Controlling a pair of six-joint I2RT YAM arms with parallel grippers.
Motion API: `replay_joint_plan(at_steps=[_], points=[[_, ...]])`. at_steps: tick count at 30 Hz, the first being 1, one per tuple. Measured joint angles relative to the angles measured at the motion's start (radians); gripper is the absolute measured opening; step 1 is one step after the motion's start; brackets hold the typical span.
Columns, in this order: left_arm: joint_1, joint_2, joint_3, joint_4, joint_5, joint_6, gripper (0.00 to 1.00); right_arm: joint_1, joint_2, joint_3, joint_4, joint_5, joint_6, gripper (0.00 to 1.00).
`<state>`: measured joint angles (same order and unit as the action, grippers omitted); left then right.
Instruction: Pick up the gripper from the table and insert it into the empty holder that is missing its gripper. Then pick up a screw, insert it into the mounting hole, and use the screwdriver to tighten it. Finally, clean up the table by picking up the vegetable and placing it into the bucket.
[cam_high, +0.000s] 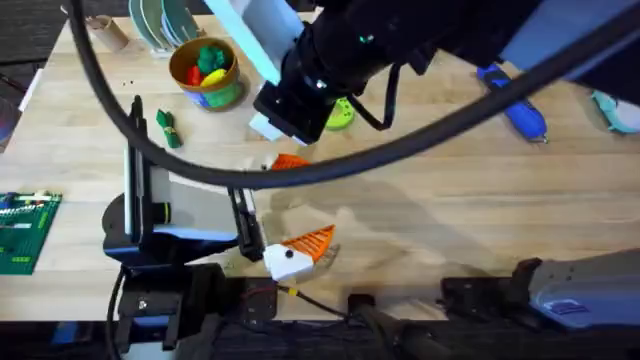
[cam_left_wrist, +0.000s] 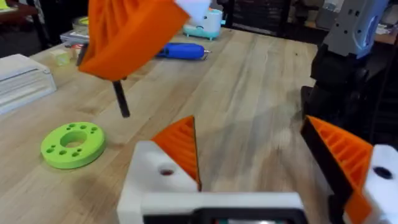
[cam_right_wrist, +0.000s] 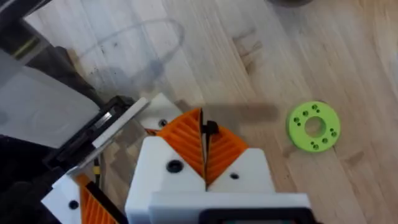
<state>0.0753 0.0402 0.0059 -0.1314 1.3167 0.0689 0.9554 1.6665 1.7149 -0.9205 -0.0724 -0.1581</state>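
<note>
Screw pinched above the table
Right gripper (cam_right_wrist: 204, 155) closed on a small black screw (cam_right_wrist: 210, 129); left gripper (cam_left_wrist: 261, 168) open; lime-green ring (cam_right_wrist: 313, 126) nearby.

No text, label or number can be read anywhere.

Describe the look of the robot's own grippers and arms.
Each gripper has white wedge-shaped finger blocks with orange ribbed pads: the left gripper and the right gripper. Small dark screw holes mark the white blocks. The arms are black with pale grey housings, with black cables.
</note>
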Motion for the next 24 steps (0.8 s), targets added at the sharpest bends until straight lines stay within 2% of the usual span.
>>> replay_joint_plan(at_steps=[11, 24], points=[[0.000, 0.000, 0.000, 0.000, 0.000, 0.003, 0.993, 0.024, 0.000, 0.000, -0.024, -0.064, 0.000, 0.015], [0.000, 0.000, 0.000, 0.000, 0.000, 0.003, 0.993, 0.069, 0.028, 0.001, -0.027, -0.059, 0.000, 0.015]])
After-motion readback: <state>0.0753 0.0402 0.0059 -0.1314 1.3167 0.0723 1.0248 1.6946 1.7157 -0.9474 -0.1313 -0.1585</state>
